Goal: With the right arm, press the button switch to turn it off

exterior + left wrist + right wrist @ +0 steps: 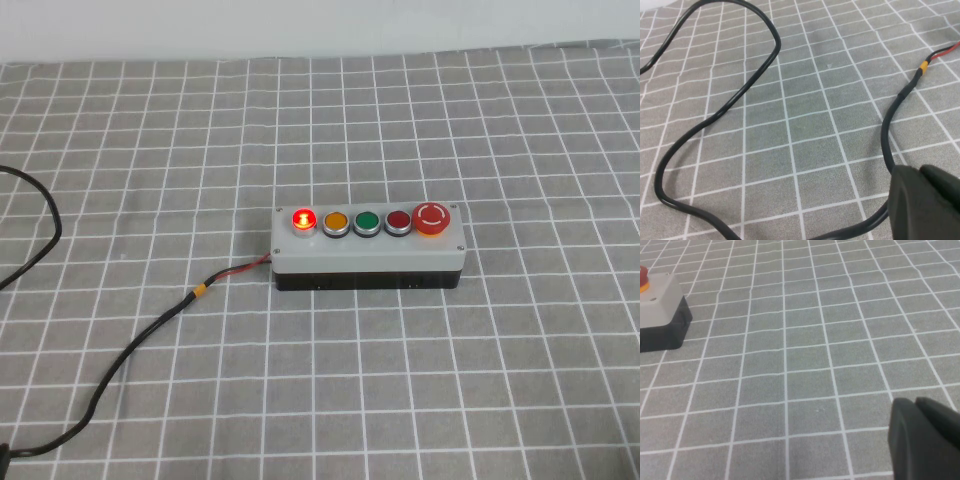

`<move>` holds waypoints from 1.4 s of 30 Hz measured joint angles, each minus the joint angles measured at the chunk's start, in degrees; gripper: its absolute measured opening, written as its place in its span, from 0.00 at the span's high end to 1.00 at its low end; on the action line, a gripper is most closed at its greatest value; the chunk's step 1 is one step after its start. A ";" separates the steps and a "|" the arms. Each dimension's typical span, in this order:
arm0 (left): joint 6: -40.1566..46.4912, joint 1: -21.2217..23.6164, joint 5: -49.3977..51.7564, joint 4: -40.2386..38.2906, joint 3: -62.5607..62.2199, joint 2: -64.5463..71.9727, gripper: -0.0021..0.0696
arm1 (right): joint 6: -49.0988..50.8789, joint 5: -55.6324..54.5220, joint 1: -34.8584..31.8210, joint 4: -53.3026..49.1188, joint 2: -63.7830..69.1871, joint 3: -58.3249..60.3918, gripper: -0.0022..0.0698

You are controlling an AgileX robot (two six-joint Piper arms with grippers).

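The button switch (302,219) glows bright red at the left end of the five-button row on the grey box (368,250) at the table's middle. Beside it come a yellow, a green and a dark red button, then the red mushroom stop button (431,217). Neither arm shows in the high view. My right gripper (915,401) is shut and empty, low over the checked cloth, well away from the box; the right wrist view shows only the box's end (660,310) with the stop button's edge (642,277). My left gripper (919,170) is shut, close over the black cable (745,90).
The black cable (120,360) runs from the box's left end across the cloth toward the front left, with a yellow band and red wire (945,51) near the box. Grey checked cloth (480,380) covers the table.
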 joint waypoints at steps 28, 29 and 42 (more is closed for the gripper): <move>0.00 0.00 0.00 0.00 0.00 0.00 0.98 | 0.00 0.00 0.00 0.00 0.00 0.00 0.99; 0.00 0.00 0.00 0.00 0.00 0.00 0.98 | 0.00 0.00 0.00 0.00 0.00 0.00 0.99; 0.00 0.00 0.00 0.00 0.00 0.00 0.98 | 0.00 -14.50 0.00 -0.26 0.00 0.09 0.99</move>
